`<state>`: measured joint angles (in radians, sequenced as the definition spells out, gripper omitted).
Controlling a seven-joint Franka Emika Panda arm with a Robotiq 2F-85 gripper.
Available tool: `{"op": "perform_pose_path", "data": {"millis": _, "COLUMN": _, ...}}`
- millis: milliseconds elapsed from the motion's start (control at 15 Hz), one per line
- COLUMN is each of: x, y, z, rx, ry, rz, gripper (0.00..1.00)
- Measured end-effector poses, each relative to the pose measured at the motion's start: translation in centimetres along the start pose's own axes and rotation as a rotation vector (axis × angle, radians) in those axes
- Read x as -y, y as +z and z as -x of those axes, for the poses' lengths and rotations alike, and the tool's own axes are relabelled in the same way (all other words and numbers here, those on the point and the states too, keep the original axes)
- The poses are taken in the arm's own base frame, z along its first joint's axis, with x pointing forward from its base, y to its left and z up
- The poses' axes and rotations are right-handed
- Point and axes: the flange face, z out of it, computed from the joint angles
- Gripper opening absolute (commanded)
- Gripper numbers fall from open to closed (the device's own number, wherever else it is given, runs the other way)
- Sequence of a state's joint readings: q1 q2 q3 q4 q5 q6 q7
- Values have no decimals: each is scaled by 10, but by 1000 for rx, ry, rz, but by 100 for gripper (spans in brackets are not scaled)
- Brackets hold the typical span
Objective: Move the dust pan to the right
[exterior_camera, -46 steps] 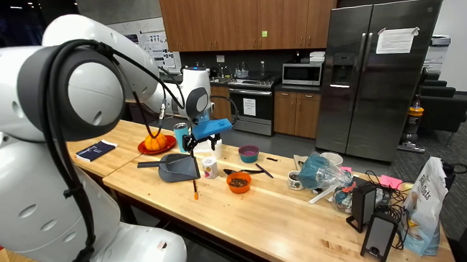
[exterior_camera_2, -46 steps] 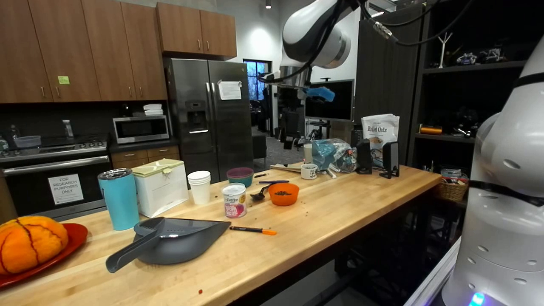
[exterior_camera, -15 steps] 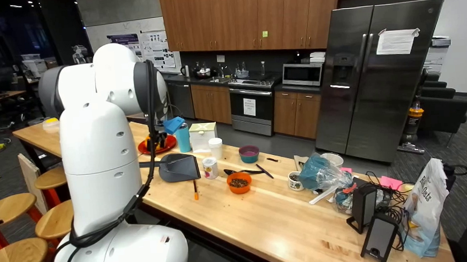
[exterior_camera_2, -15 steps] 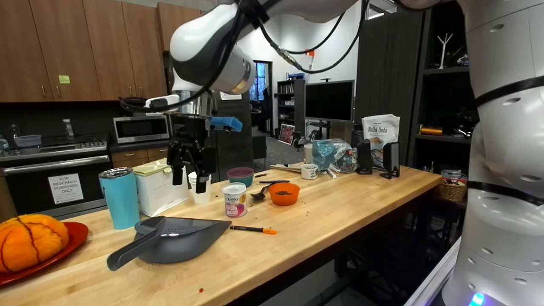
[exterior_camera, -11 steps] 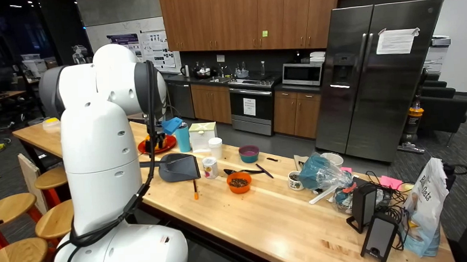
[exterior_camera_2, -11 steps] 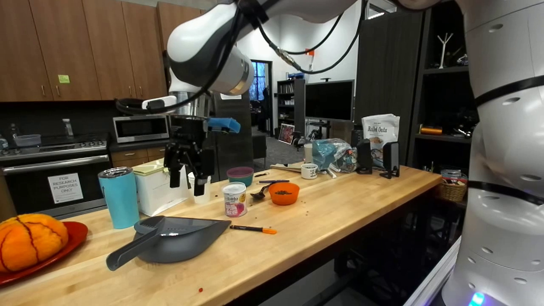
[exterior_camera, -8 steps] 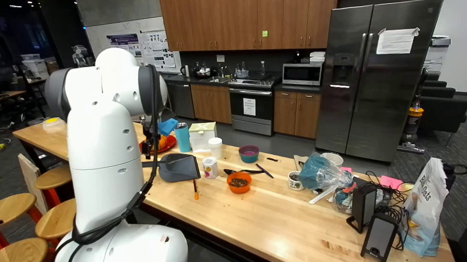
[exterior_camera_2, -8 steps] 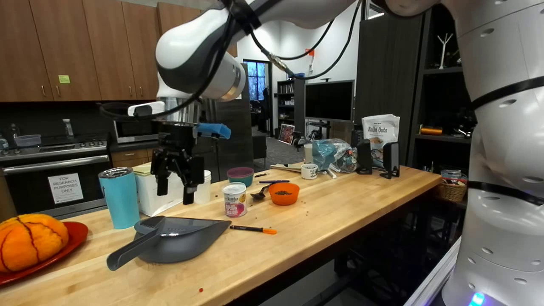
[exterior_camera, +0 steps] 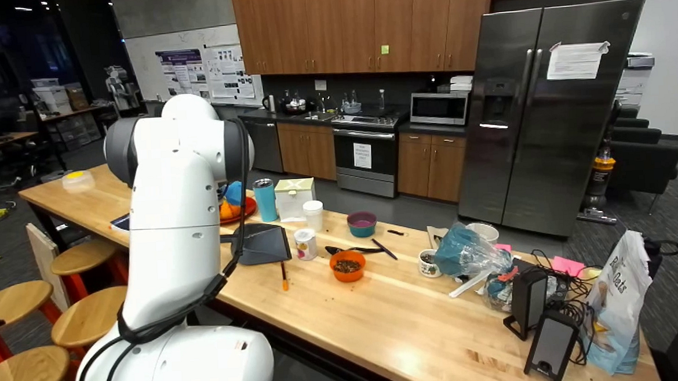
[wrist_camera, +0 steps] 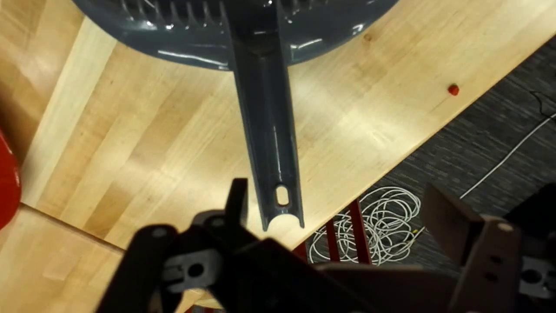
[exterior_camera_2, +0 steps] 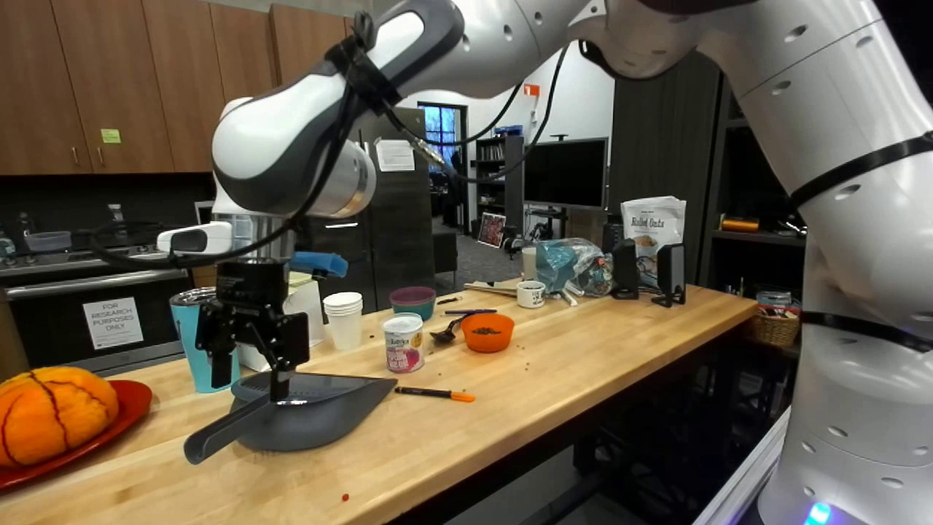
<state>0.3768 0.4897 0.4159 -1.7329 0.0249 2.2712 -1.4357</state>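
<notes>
Dustpan point(exterior_camera_2: 313, 421) of glossy dark plastic laid on pale wood-strip worktop point(wrist_camera: 130, 143), below hand point(exterior_camera_2: 250, 380); scoop point(wrist_camera: 195, 37) ribbed and rounded at back, handle point(wrist_camera: 268, 117) channelled, slotted near end. Looped white cable point(wrist_camera: 386, 230) on grey carpet point(wrist_camera: 471, 139) past worktop edge shown in wrist view alone; orange pumpkin point(exterior_camera_2: 55, 415) near hand shown in both exterior views. In an exterior view, hand mostly hidden behind arm point(exterior_camera: 170, 234). Arm stretched and bent over worktop, hand pointed down, fingers point(wrist_camera: 237, 200) spread wide.

Below pincer point(exterior_camera_2: 250, 379): pale wooden table point(exterior_camera_2: 583, 350) | on it, near pincer: dark grey plastic dustpan point(exterior_camera_2: 321, 417) | farther from pincer: round orange bowl point(exterior_camera_2: 488, 343), slim black-and-orange pen point(exterior_camera_2: 434, 394)
</notes>
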Motion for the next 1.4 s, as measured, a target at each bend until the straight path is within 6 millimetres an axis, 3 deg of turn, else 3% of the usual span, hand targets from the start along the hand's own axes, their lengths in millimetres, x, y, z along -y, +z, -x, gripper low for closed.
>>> {"op": "perform_pose_path", "data": {"millis": 267, "x": -18, "y": 18, "z": 0, "rx": -31, "ry": -95, "rz": -6, "gripper": 100}}
{"op": "perform_pose_path", "data": {"millis": 600, "x": -31, "y": 23, "z": -5, "rx": -50, "ry": -149, "rz": -14, "gripper": 100}}
{"op": "perform_pose_path", "data": {"millis": 1400, "x": -29, "y": 44, "z": -33, "rx": -65, "ry": -188, "rz": -108, "gripper": 100}}
